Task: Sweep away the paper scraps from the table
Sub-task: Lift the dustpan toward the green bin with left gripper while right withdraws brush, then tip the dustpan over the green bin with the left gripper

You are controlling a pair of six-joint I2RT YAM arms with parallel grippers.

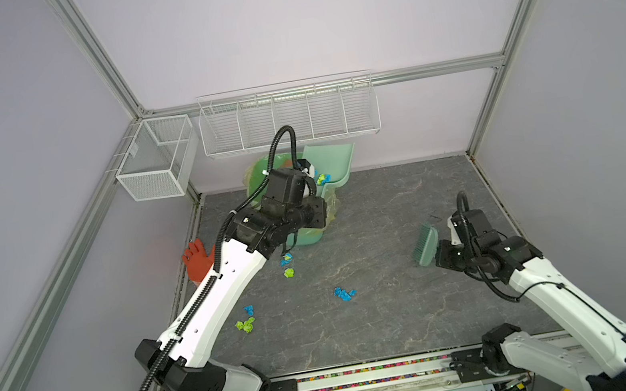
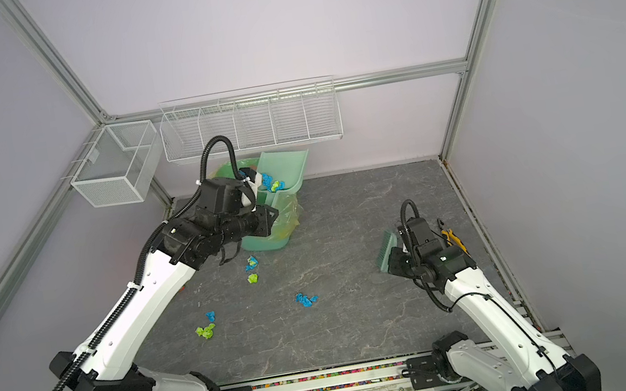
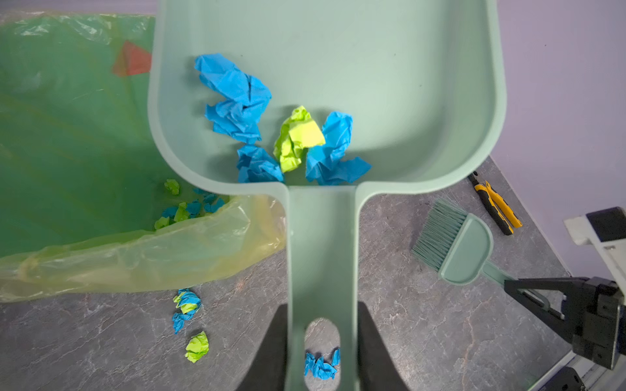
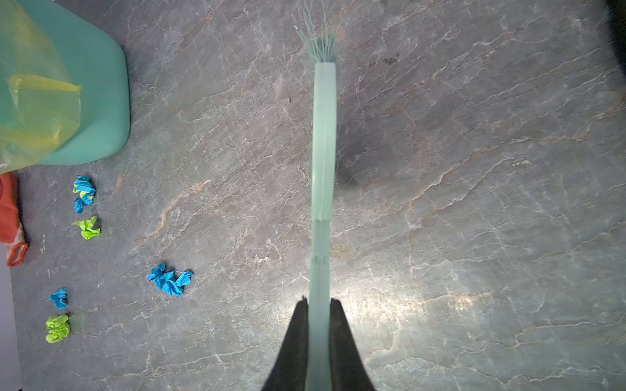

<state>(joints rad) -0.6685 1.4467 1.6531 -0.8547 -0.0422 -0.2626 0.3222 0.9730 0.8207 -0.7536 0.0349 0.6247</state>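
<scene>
Grip check: left tool [image 3: 321,306] clamped on the dustpan [image 3: 372,67] handle, arm stretched to the back bin [image 4: 101,101]; right tool [image 4: 318,301] pinching the brush [image 4: 324,135], arm bent off right. Some paper scraps [image 3: 237,101] sit in the dustpan, more on the desk [image 4: 474,203].

paper scraps [image 1: 345,293] loose on the table [image 1: 388,202] (a few more in the dustpan [image 1: 335,159])

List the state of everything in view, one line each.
dustpan: raised by the bin, several scraps inside.
left gripper: shut on dustpan handle.
brush: held, away from the scraps.
right gripper: shut on brush handle.
bin: open, bag-lined, scraps at bottom.
loose scraps: five on the table.
glove: lying at table's left edge.
pliers: lying near right edge.
</scene>
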